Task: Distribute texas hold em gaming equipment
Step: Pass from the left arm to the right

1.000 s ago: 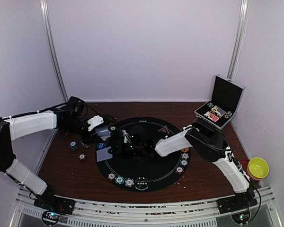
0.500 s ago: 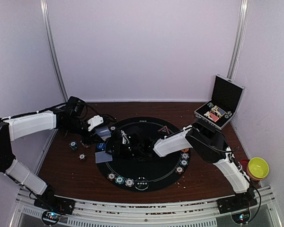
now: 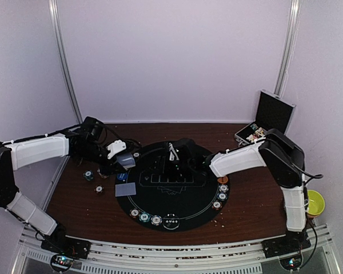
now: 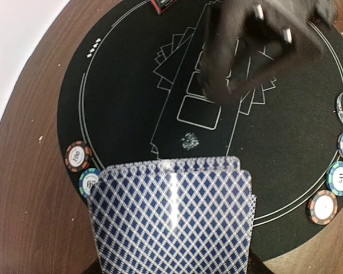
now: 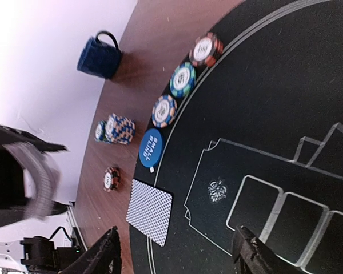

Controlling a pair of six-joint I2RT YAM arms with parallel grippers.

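Only one card lies at the mat's left edge.

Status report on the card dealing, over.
Left end effector shut on deck. Right end effector open, empty, above mat. One card face down at mat edge. Nothing blocking it.

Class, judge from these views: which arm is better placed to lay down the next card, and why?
Right, probably. The right gripper hangs open and empty above the mat, while the left gripper is shut on the deck, serving as its holder.
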